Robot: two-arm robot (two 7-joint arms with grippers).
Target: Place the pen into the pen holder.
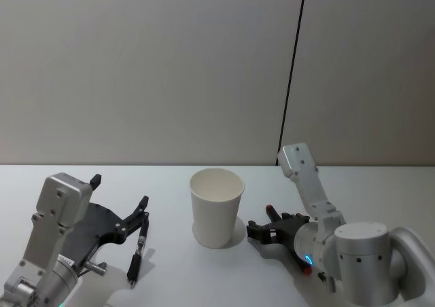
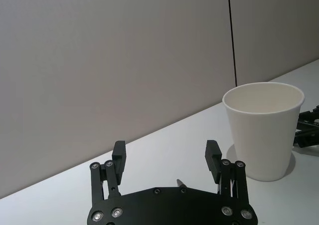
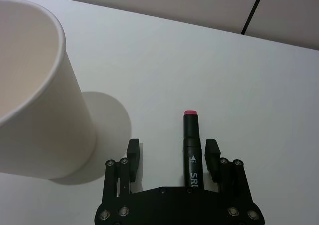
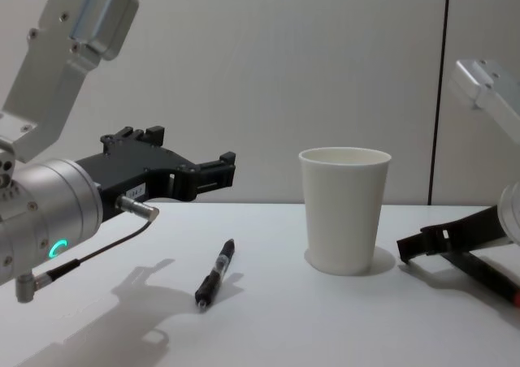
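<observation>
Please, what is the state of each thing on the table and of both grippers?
left gripper: open, raised over the black pen
right gripper: open, low beside the pen holder
pen holder: upright, nothing sticking out
black pen: lying flat, not held
red-tipped marker: lying between the right gripper's fingers, not gripped

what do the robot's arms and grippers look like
The left arm and right arm are silver-grey metal: boxy links, rounded joints, small dark screw holes, a cyan light at each wrist. The left gripper and right gripper are black flat plates with linkage fingers and silver bolts. A thin cable with a metal plug runs by the left wrist.
</observation>
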